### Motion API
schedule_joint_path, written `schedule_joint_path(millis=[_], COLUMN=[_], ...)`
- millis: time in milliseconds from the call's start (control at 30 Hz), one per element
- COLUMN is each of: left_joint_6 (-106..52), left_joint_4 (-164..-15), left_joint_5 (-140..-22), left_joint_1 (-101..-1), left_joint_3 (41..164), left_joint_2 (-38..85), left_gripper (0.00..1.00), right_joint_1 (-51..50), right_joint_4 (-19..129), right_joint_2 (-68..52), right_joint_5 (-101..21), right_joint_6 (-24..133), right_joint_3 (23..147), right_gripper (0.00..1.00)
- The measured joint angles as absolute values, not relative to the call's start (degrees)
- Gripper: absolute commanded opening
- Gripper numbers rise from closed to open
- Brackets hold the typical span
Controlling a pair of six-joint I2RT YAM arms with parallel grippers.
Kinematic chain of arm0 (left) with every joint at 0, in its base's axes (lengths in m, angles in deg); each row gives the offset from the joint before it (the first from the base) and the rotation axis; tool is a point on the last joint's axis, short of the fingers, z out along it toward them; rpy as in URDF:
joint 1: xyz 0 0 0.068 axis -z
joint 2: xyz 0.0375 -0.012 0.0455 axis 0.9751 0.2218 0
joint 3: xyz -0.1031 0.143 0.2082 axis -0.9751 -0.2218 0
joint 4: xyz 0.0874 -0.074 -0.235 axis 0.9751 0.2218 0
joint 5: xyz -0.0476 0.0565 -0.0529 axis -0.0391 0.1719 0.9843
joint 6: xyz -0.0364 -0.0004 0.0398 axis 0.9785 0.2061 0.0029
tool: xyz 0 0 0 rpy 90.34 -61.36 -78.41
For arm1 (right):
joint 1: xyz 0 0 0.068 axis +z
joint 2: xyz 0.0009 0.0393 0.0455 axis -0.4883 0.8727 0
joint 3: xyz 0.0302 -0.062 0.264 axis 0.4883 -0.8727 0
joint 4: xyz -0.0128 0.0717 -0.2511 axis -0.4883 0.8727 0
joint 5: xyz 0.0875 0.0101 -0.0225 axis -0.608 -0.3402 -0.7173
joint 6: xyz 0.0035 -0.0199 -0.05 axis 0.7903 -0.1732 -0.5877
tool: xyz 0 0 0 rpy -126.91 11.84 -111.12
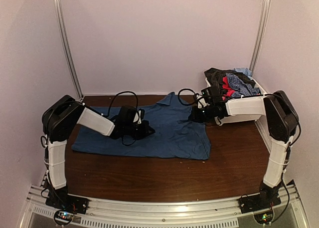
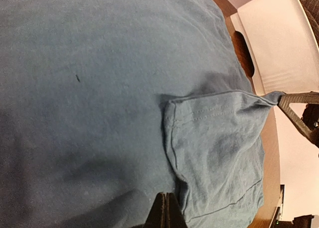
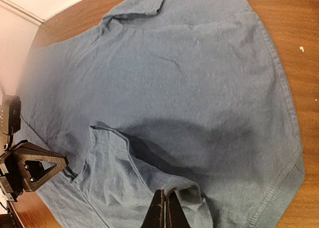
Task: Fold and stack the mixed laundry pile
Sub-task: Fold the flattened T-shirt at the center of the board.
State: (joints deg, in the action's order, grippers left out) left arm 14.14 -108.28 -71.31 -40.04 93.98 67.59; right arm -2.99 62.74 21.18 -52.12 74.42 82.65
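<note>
— Dark-blue T-shirt (image 1: 169, 130) is lying spread flat on the brown table (image 1: 149, 180), mid-board; where are the grippers sitting against it?

— The left gripper (image 2: 167, 203) is resting over the shirt's middle, its tips meeting the hem of one sleeve (image 2: 214, 148); that sleeve is lying doubled back over the body of the shirt; the right gripper (image 3: 164, 200) is sitting at the sleeve's other corner, on the side nearer the white bin (image 1: 257, 88).

— Jaws?

— Both pairs are pressing together with no gap showing; the right one is pinching a bunched corner of the sleeve, the cloth drawing to a point at its tip in the left wrist view; the left one is nipping the hem, the fabric puckering toward it in the right wrist view.

— And the other washing?

— The remaining clothes (image 1: 232, 83) are sitting heaped in the bin at the far right, near the shirt's far right corner; black, red and a blue check are showing, a pale blue piece behind.

— Anything hard to read?

— Overhead, both grippers are showing only as dark lumps, fingers not separable; the right forearm is crossing the bin's front; each wrist view is cutting its own fingers off at the bottom edge; the shirt is running past the frame on three sides in the left wrist view; the heap's lower layers are lying hidden inside the bin.
</note>
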Motion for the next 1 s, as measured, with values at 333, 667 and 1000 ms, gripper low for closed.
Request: schedule_joint_path(millis=[333, 667, 1000], left_joint_6=[11.99, 1.79, -3.26], left_joint_4=[-107.84, -97.37, -91.43], left_joint_5=[-71.44, -72.38, -71.75], left_joint_1=[-41.35, -41.90, -41.90], left_joint_3=[95.88, 111.40, 116.47], left_joint_2=[67.61, 72.24, 78.56], left_gripper=[0.32, 0.38, 0.38], right_joint_1=[-2.99, -3.01, -3.01], right_joint_4=[64.47, 66.56, 66.94], right_joint_2=[26.07, 26.73, 27.21], right_joint_5=[-51.03, -49.96, -49.98], right_joint_6=[72.54, 71.66, 71.53], right_joint_3=[89.21, 89.25, 89.41], right_gripper=[0.00, 0.00, 0.00])
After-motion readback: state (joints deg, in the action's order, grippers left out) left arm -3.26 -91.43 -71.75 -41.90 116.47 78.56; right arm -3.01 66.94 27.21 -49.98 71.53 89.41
